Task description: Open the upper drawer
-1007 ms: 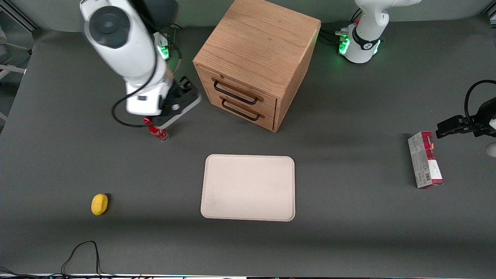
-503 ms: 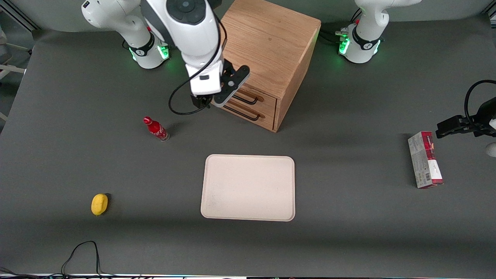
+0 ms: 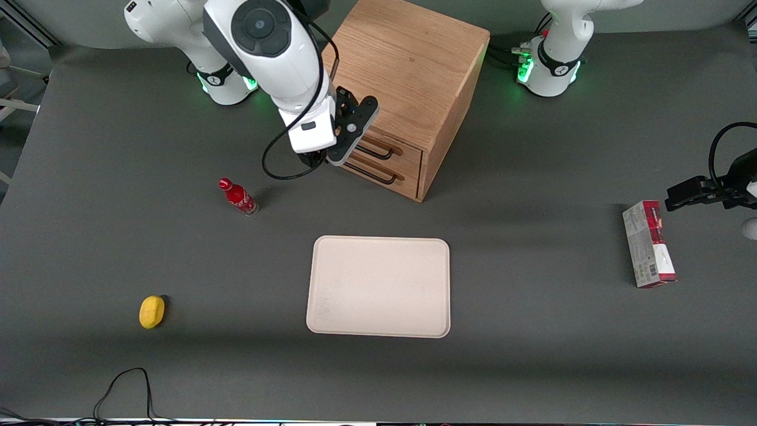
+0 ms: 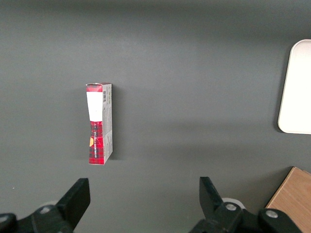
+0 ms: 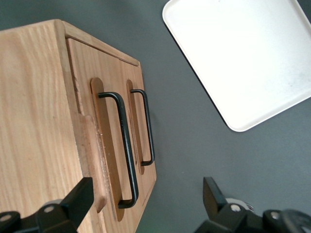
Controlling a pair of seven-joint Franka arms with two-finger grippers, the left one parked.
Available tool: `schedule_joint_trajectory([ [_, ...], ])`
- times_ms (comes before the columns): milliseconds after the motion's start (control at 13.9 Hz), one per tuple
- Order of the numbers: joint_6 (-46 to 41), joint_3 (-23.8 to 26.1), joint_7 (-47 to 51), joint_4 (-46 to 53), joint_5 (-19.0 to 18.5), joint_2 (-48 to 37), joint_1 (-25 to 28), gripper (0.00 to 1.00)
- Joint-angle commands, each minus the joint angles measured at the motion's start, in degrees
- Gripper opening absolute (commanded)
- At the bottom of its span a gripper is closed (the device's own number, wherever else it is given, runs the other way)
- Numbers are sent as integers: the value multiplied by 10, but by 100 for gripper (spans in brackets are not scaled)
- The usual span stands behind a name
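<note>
Hovering just in front of the cabinet (image 3: 408,65), at the working arm's end of its drawer face: gripper (image 3: 353,127), open, fingers (image 5: 73,199) spread wide and apart from the wood. Framed between those fingers in the right wrist view, the long black wire handle (image 5: 125,148) of the upper drawer (image 5: 108,141), not touched by either finger. Pushed fully in, that upper drawer (image 3: 408,155), front flush with the cabinet, sitting directly under the cabinet's top panel and directly above the lower drawer (image 3: 405,180), likewise shut, with the same black handle (image 5: 148,128). Partly hidden from the front camera by the gripper, the working-arm end of both drawer fronts. Moving outward on the dark table (image 3: 532,355), read as a clock face centred on the cabinet in the front view: at about six o'clock, nearer the camera, a pale rectangular tray (image 3: 378,287), lying flat, well apart from the cabinet. At about eight o'clock, a small red bottle (image 3: 238,197), standing alone. Farther out, near seven o'clock, a yellow rounded object (image 3: 152,312). At about four o'clock, toward the parked arm's end, a red-and-grey carton (image 3: 647,244) lying on its side. Down near the table's camera edge, at seven o'clock, a looped black cable (image 3: 121,387).
</note>
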Motion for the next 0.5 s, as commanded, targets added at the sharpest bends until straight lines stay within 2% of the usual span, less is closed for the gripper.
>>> schedule_joint_trajectory([
  [0,-2,-3,-13,-7,21,2,4,100],
  [431,47,-2,-19,-65,15,-4,9,100],
])
